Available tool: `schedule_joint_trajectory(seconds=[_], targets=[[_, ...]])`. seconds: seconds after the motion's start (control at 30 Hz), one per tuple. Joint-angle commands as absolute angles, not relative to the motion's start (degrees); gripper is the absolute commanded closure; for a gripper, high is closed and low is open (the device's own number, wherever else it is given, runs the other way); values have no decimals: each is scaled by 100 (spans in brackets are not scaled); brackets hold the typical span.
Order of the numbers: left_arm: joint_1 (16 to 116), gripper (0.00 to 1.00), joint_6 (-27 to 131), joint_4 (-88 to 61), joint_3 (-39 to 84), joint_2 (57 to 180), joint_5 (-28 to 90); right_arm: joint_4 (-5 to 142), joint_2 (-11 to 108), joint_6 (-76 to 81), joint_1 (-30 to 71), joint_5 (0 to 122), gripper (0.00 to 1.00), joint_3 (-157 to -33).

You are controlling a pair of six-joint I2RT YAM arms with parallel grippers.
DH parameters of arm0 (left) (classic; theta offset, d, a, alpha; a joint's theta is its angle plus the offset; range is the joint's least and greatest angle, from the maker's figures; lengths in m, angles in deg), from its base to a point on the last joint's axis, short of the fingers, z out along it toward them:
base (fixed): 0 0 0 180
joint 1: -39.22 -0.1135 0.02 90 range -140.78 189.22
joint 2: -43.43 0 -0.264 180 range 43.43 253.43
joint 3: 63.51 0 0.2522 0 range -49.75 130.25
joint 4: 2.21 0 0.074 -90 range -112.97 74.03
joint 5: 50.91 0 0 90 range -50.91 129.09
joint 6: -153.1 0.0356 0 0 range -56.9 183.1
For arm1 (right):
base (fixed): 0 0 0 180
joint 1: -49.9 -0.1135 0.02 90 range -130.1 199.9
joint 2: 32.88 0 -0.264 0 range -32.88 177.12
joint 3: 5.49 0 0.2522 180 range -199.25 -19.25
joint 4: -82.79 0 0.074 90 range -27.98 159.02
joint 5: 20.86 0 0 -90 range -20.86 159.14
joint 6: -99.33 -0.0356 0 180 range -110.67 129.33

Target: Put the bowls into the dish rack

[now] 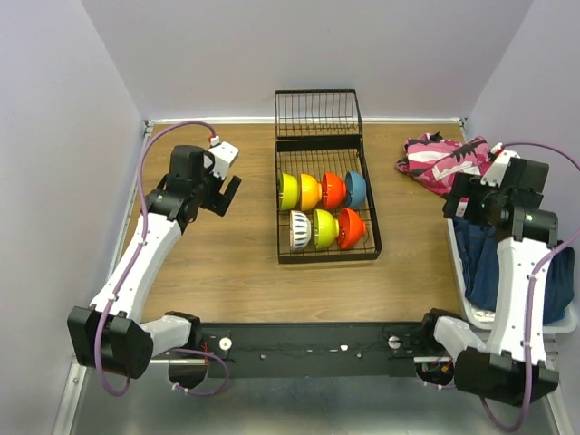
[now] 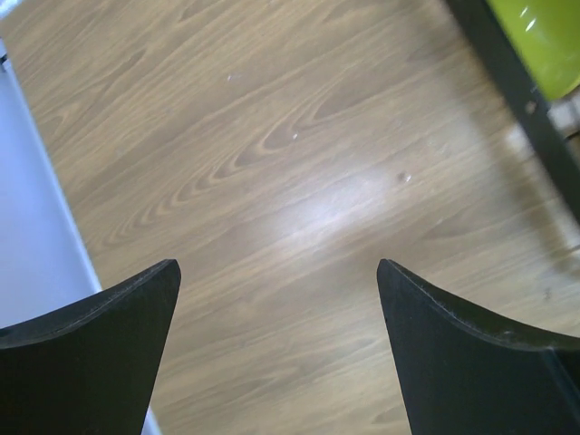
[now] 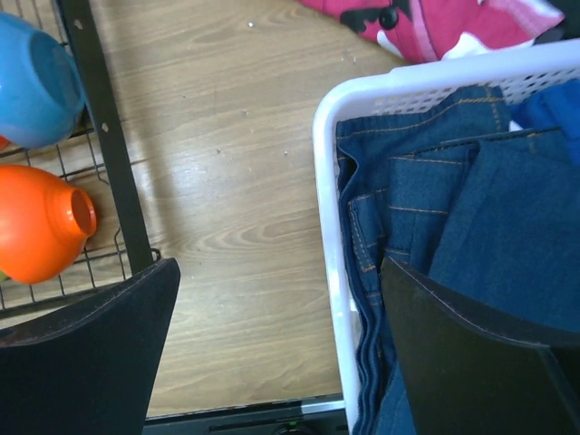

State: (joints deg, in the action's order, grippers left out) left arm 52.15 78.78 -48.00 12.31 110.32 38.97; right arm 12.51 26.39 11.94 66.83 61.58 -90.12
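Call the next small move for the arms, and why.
Probably none, just retract home: all seven bowls sit on edge in the dish rack, no loose bowl shows in any view, and the left gripper and right gripper are open and empty.

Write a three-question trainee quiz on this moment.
1. How many bowls sit in the dish rack?
2. True or false: the right gripper is holding a bowl.
3. What lies in the white basket? A) jeans B) plates C) towels

Key: 1) seven, four in the far row and three in the near row. 2) false, it is open and empty. 3) A.
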Motion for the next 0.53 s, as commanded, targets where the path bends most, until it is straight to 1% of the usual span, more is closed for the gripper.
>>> schedule_joint_trajectory(seconds=[0.0,0.13,0.33,0.5], targets=[[5056,1,8839,-6393,1949,11225,4437,1242,2162,1373,6274,6491,0,-8886],[4898,1,8859,-6650,2660,11277,4638,1461,1855,1224,5878,6589,0,-8737],[4661,1,8762,-7493,4171,11638,4515,1691,1661,732,5640,6001,0,-8639],[4626,1,8675,-7670,4745,11647,4692,1743,1582,494,5596,5674,0,-8762]])
